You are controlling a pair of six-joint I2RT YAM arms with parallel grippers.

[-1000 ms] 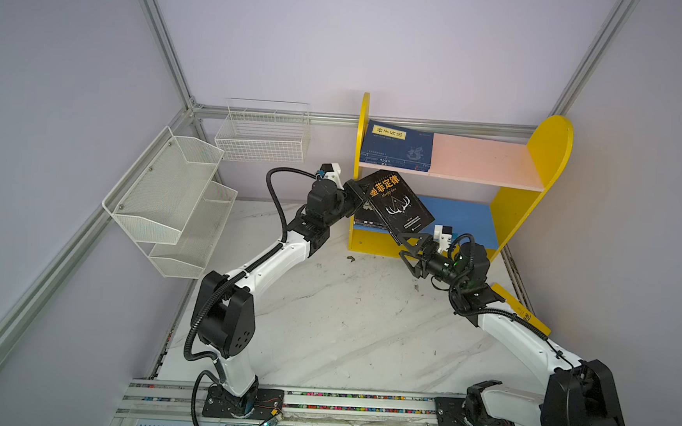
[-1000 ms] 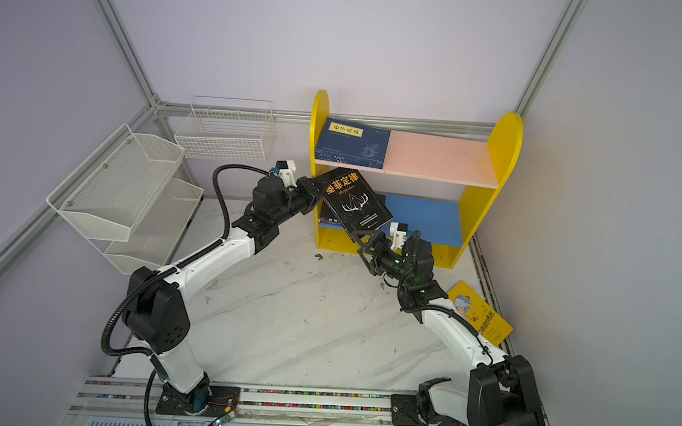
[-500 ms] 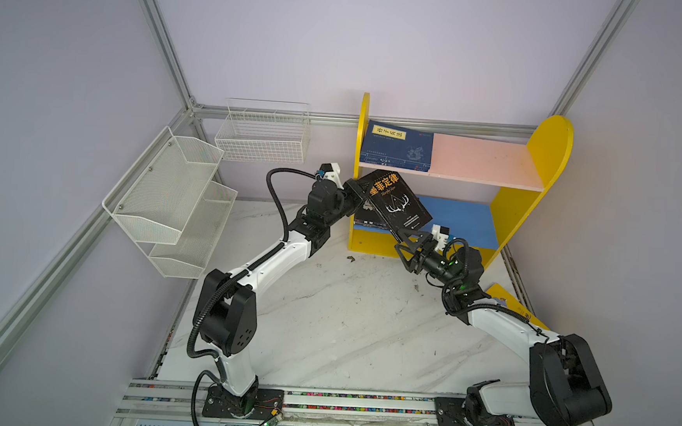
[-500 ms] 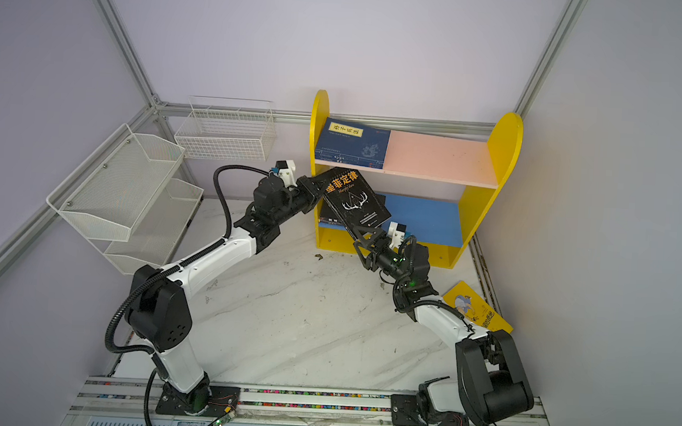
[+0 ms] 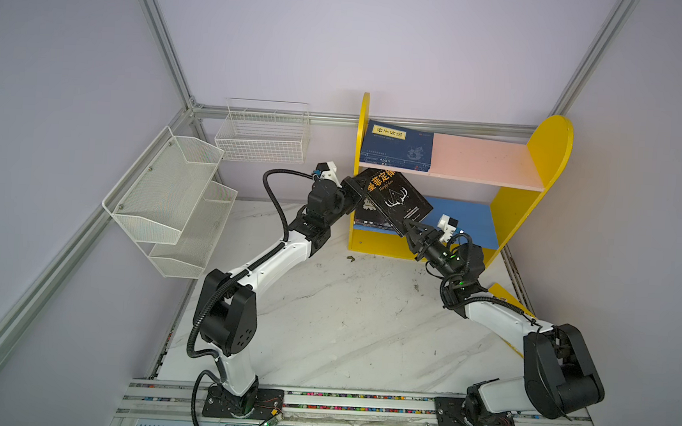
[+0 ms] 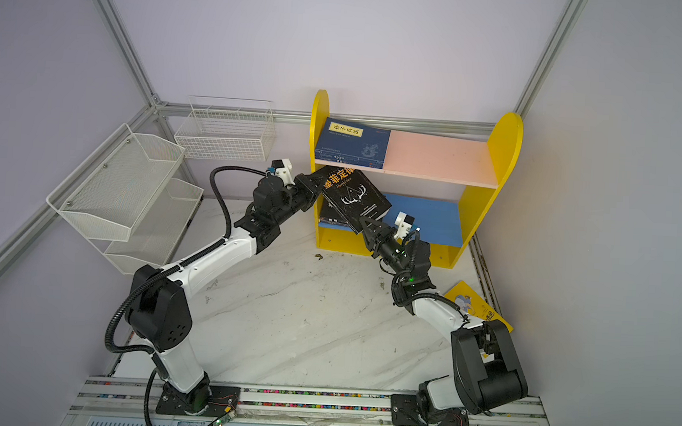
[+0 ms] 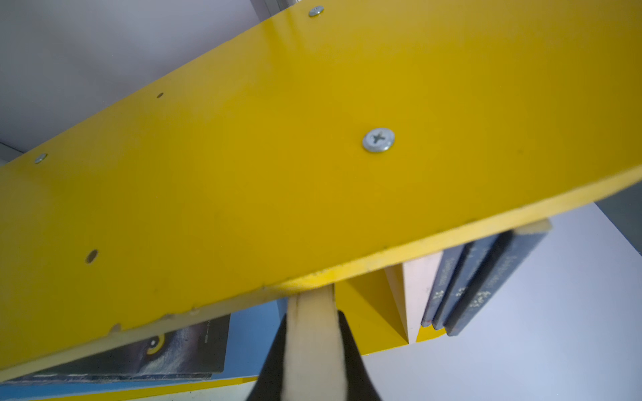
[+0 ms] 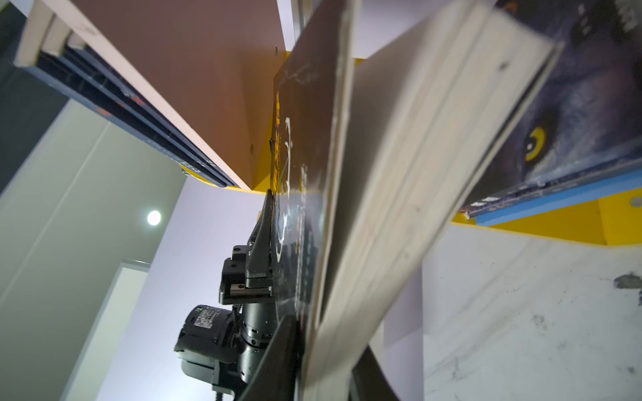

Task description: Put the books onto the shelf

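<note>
A scuffed white marble tabletop point(image 5: 344, 323) sits in a booth of pale lilac walls point(image 5: 422, 44) edged with aluminium frame point(image 5: 159, 36). A white mesh rack point(image 5: 170, 195) and wire basket point(image 5: 263, 132) hang at the left. The shelf point(image 5: 546, 153) stands at the back, with navy books point(image 5: 396, 146) stacked on its pink upper board point(image 5: 484, 160) and a wolf-cover book point(image 8: 573, 104) on the blue lower board point(image 5: 468, 226). A black book point(image 5: 397, 197) hangs tilted before the lower tier, its top corner at the pink board's edge, pinched by the left gripper point(image 5: 361, 191) and the right gripper point(image 5: 409, 228), both closed on it. A yellow book point(image 6: 475, 307) lies on the table
</note>
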